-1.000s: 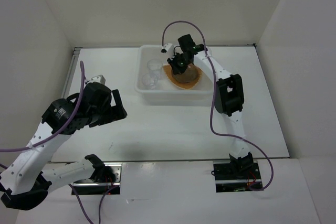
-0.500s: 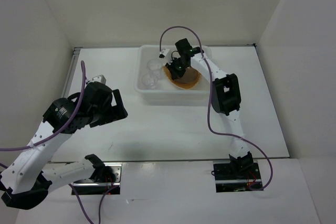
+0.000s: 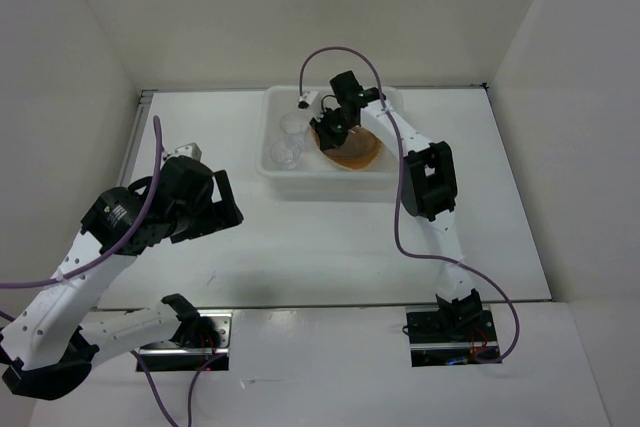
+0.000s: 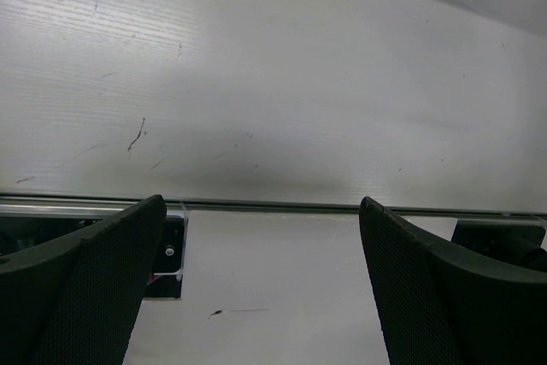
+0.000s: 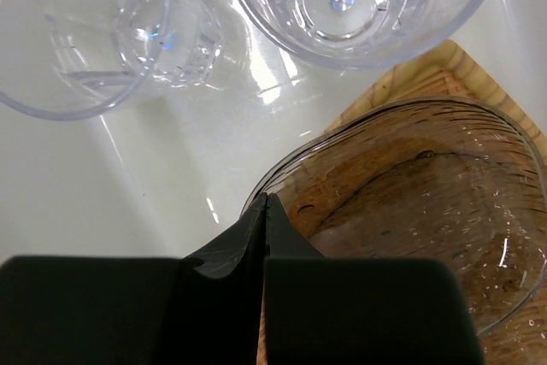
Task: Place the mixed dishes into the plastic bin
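From above, the right claw (image 3: 328,127) is seen inside the bin (image 3: 330,185), above the tray (image 3: 362,155), with the cups (image 3: 292,127) just to its left. It has been shifted slightly towards them. At the left wrist, the left claw (image 4: 261,204) is spread wide over bare bench (image 4: 282,83), well away. At the right wrist, the claw is closed, apparently pinching the near rim of the saucer (image 5: 410,203), which extends ahead and rightward over the tray.

White table (image 3: 300,237), matte, lightly scuffed. One dark scratch (image 4: 137,135) near its front edge. Metal strip (image 4: 273,205) runs along that edge, with a white ledge (image 4: 273,288) just past it. Plain white walls (image 3: 250,17) box in left, back and right.
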### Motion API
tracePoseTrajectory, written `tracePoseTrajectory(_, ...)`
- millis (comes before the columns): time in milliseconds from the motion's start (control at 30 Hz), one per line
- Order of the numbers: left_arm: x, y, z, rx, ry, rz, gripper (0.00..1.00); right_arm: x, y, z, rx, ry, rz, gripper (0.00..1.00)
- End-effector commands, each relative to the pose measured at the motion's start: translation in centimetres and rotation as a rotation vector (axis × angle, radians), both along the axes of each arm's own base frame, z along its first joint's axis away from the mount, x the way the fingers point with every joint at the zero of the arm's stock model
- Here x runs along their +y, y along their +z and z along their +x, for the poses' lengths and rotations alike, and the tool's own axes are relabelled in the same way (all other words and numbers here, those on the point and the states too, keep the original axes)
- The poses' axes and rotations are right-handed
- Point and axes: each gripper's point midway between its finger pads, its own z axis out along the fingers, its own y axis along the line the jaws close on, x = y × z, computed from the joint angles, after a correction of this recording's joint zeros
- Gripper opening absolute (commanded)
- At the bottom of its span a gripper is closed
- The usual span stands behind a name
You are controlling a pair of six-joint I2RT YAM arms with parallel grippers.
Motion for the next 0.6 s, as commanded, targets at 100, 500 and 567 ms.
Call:
tracePoseTrajectory(100, 0.0, 0.1, -0.4, 0.002, 0.007, -0.021, 1.0, 2.6, 3.4, -1.3, -0.028, 0.063, 0.061, 0.0)
tracePoseTrajectory(500, 0.2, -0.2, -1.0, 0.002, 0.016, -0.044, 1.0, 1.7, 3.6, 1.1, -0.132, -0.037, -0.009, 0.0)
tracePoseTrajectory(567, 0.2, -0.2, -1.0, 0.002, 0.016, -0.044, 1.0, 1.7, 3.8, 1.4, -0.149, -0.043, -0.009, 0.0)
